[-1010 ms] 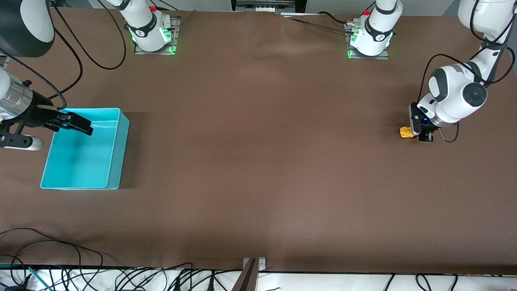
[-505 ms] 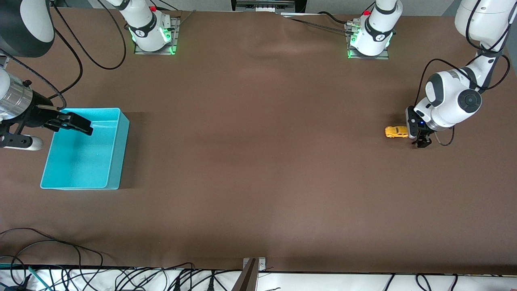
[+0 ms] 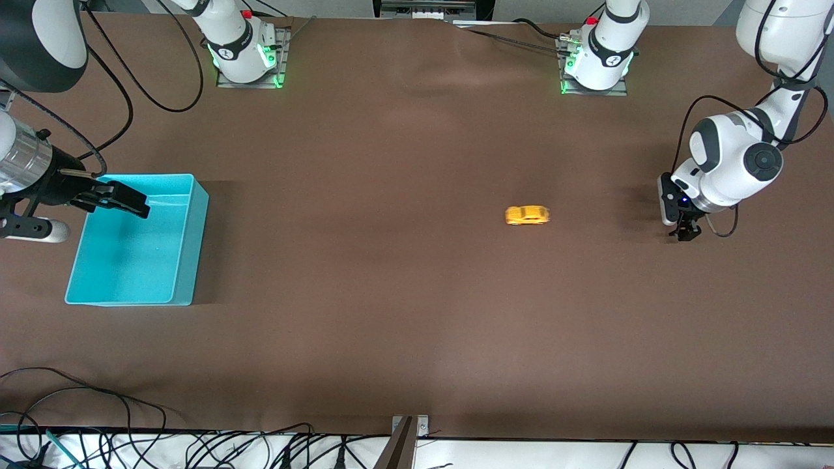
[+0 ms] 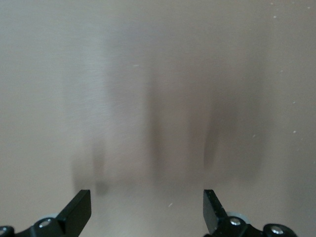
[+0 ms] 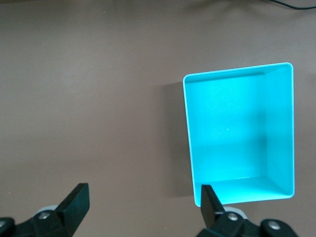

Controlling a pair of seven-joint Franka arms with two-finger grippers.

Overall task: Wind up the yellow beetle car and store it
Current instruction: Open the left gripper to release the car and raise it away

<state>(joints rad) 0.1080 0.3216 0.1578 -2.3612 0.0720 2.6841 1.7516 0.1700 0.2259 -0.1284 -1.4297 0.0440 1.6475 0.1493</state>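
Car [image 3: 528, 215] sat loose mid-table, left gripper [image 3: 682, 229] wide open nearby, right gripper [image 3: 127, 200] open over bin [image 3: 184, 296].

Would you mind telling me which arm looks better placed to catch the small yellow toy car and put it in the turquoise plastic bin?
Probably the right: its open gripper hovers over the turquoise plastic bin, toward which the small yellow toy car points; the open left gripper sits at its own end.

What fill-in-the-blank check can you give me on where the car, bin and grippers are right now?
1. The yellow beetle car sits on the ____, apart from both grippers.
2. The left gripper holds ____.
3. The right gripper hangs over the ____ bin.
4. The bin's inside is ____.

Missing words: table; nothing; turquoise; empty
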